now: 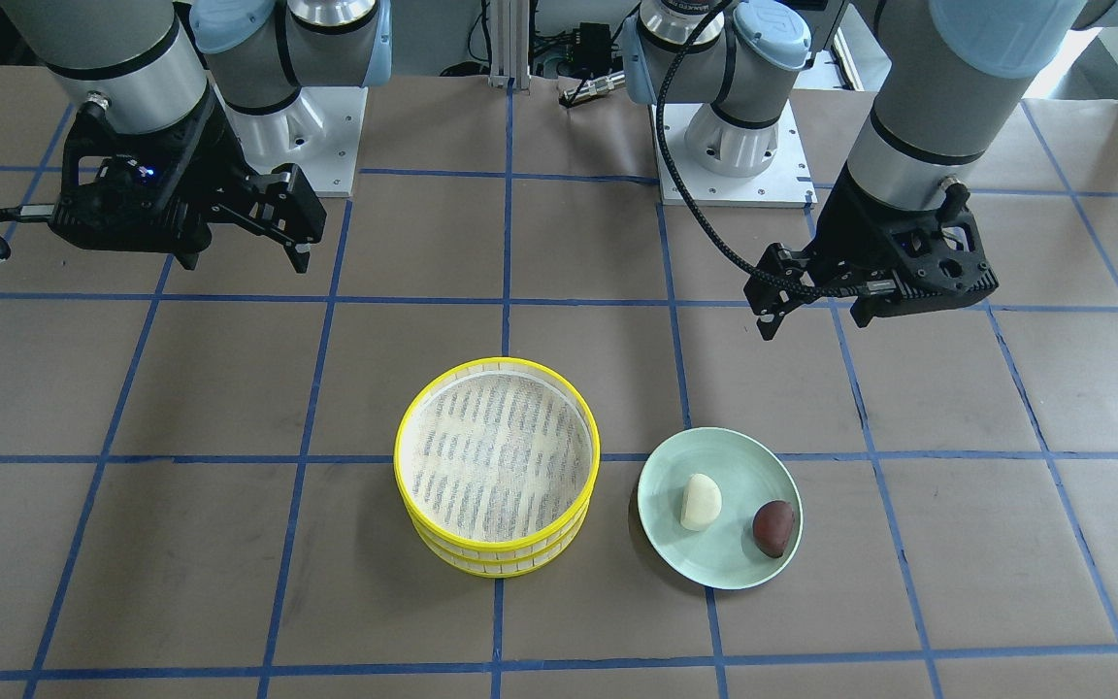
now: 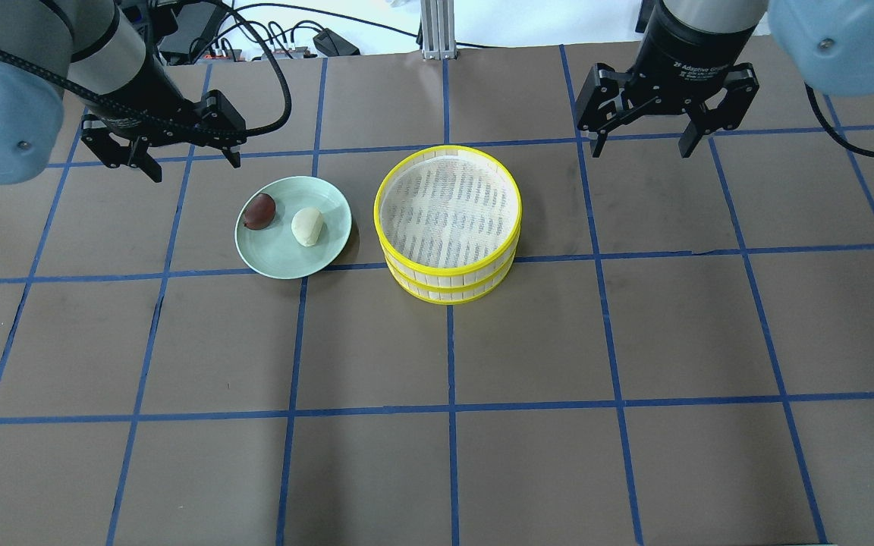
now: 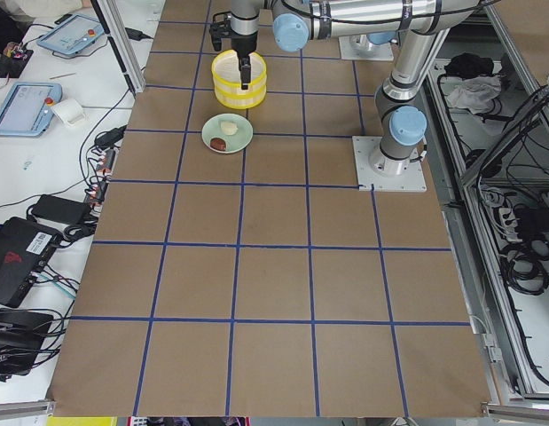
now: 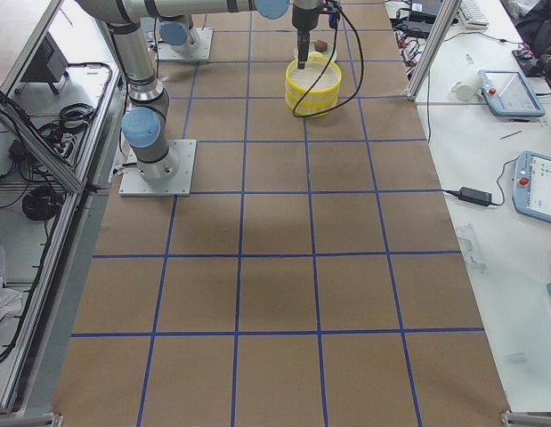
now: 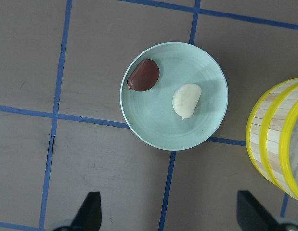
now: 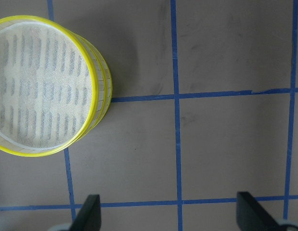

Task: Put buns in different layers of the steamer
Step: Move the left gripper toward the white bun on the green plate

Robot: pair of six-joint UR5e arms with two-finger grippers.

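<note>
Steamer [image 1: 496, 456] near the middle of the bench [image 1: 229, 544] in the front-facing view, top layer [image 1: 520, 417] stacked on lower layer [image 1: 496, 563], upper mesh floor bare. Just beside it, on the view's right, pale green plate [image 1: 714, 558] carrying the cream-white bun [image 1: 700, 501] on the steamer side and the reddish-brown bun [image 1: 774, 528] near the outer rim, the two apart. Left gripper [image 1: 811, 318] aloft behind the plate, fingers spread, nothing between them. Right gripper [image 1: 244, 257] aloft on the opposite side, well apart from the steamer, likewise spread and empty. Blue tape lines [image 1: 507, 243] across the brown surface.

Overhead view: plate left of the steamer, near but not touching. Top layer squarely on the lower layer, only the wall of the latter showing. Both buns side by side across the plate's middle. Left gripper beyond the plate's left side, right gripper beyond the steamer's right side, both with fingers wide apart.

Exterior left view: steamer and plate small at the far end of the bench, plate nearer the camera; finger spacing too small to judge.

Exterior right view: steamer far off again, plate barely visible beyond it.

Left wrist view: plate with both buns below, steamer wall at the right edge, two dark fingertips wide apart at the lower corners.

Right wrist view: steamer at upper left, mesh empty, fingertips wide apart over bare bench.
</note>
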